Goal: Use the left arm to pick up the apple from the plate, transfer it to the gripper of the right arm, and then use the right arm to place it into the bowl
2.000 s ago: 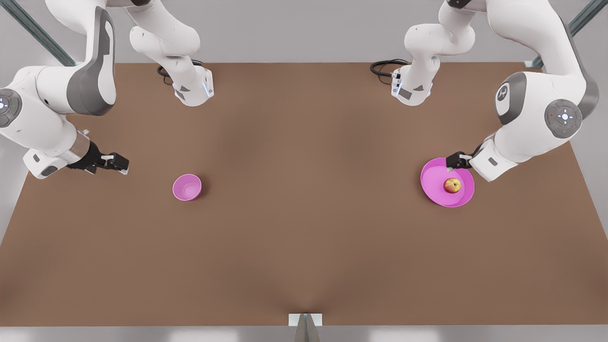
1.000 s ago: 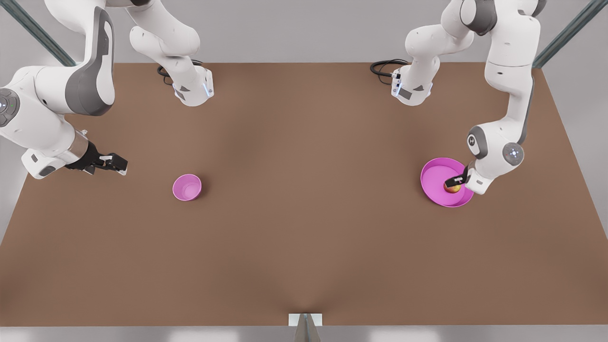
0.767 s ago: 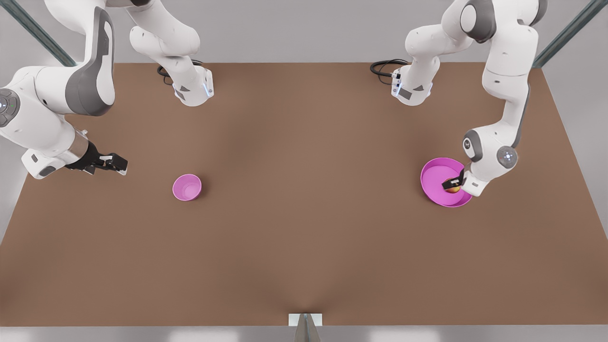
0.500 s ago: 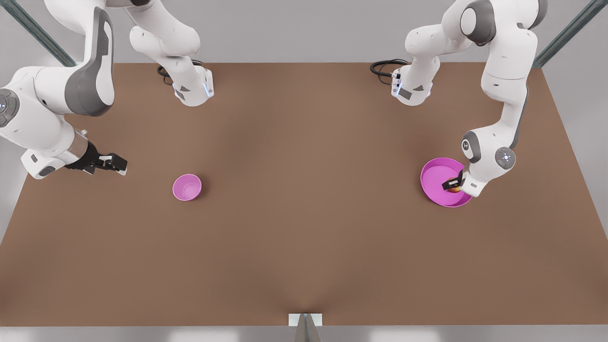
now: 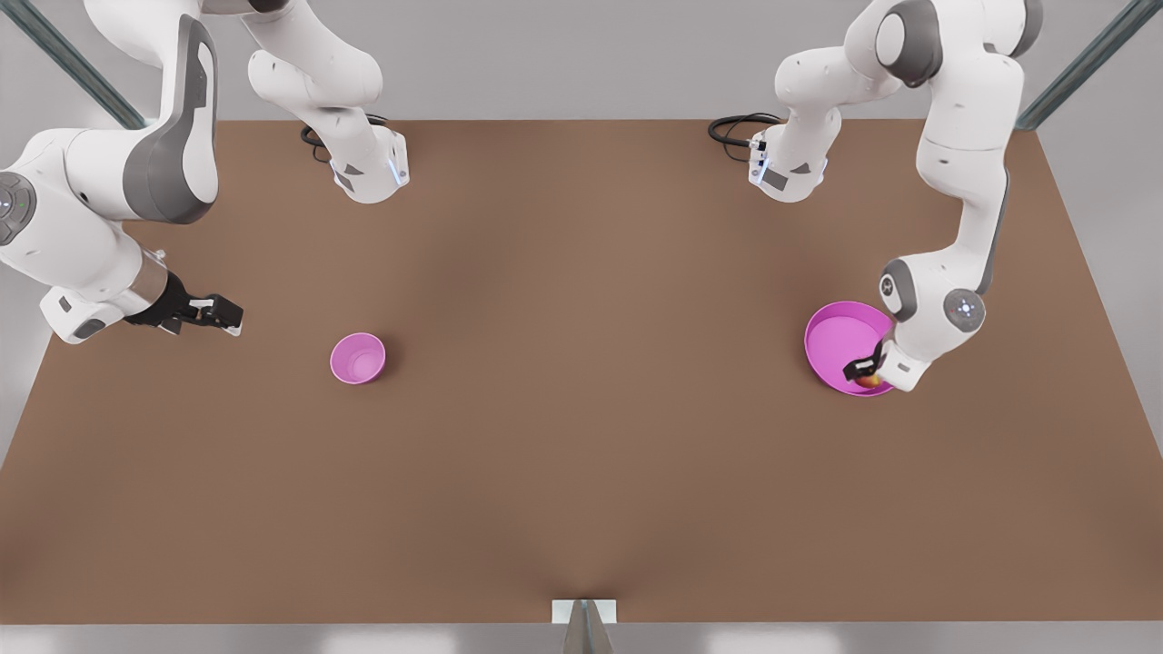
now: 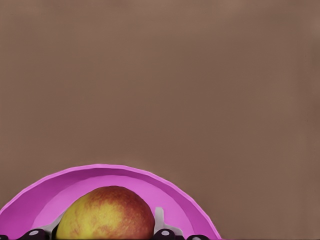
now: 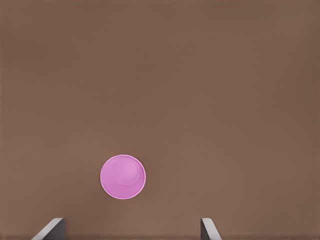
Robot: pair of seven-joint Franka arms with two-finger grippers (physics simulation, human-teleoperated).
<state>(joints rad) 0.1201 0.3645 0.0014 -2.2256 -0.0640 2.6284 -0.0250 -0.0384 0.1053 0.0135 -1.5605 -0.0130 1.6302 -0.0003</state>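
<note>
The red-and-yellow apple [image 5: 870,381] [image 6: 105,212] lies at the near rim of the wide magenta plate [image 5: 836,341] [image 6: 125,172], at the front view's right. My left gripper [image 5: 863,372] [image 6: 100,233] reaches down into the plate and is shut on the apple, one finger against each side. Over at the front view's left, my right gripper [image 5: 232,318] [image 7: 130,231] waits open above the table. The small pink bowl [image 5: 357,358] [image 7: 122,176] stands on the table a short way from it, toward the middle.
The brown table [image 5: 581,454] carries both arm bases [image 5: 368,173] [image 5: 786,173] and their black cables along its far edge. A small grey mount [image 5: 583,618] sits at the middle of the near edge.
The left arm came down onto the plate and its fingers went around the apple. Gripper and apple then shifted toward the plate's near rim. The right arm barely moved.
</note>
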